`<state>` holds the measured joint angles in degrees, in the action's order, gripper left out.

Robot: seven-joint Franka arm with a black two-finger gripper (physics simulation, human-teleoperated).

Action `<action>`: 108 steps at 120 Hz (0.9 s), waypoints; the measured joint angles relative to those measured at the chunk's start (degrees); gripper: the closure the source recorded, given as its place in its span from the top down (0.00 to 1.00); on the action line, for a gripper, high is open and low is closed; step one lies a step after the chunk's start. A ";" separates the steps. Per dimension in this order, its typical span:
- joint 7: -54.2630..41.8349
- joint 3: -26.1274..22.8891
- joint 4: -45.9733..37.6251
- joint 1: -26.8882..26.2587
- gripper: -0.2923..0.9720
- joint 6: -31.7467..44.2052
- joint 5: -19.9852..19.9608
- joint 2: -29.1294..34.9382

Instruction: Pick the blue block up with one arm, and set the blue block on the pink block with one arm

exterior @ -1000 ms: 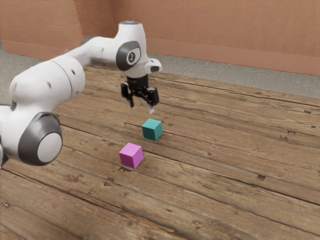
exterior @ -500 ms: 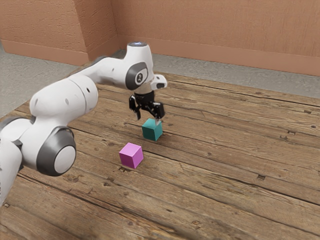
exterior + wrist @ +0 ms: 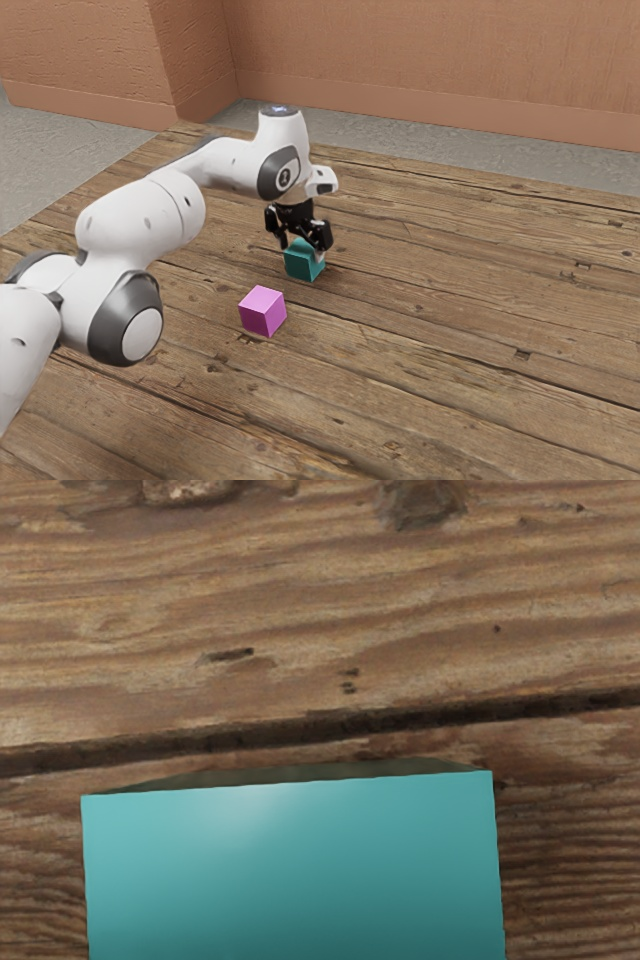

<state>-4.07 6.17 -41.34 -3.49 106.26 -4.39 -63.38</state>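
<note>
The plank table (image 3: 480, 300) carries two cubes. The white arm (image 3: 150, 215) bends in from the exterior view's left, its hand pointing straight down. The pink block (image 3: 263, 310) sits near the blue block (image 3: 304, 264), apart from it and closer to the camera. The blue block, teal in tone, rests on the boards under the gripper (image 3: 301, 243), whose fingers stand apart, straddling its top.

The pink block (image 3: 263, 310) stands alone toward the near edge of the table (image 3: 480, 330), with free room above it and on every side. Only the blue block (image 3: 303, 266) stands near, behind it, with the gripper (image 3: 304, 244) low over it.
</note>
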 joint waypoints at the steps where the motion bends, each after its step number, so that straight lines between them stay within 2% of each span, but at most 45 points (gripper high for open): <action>1: -0.02 0.00 0.00 0.01 0.77 0.03 0.00 -0.02; 51: -0.68 -0.28 0.17 0.35 0.76 1.89 -0.13 -1.24; 108: -1.00 -0.19 0.10 0.77 0.56 2.21 -0.79 -1.11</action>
<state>-5.07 5.98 -41.24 -2.72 108.47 -5.19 -64.48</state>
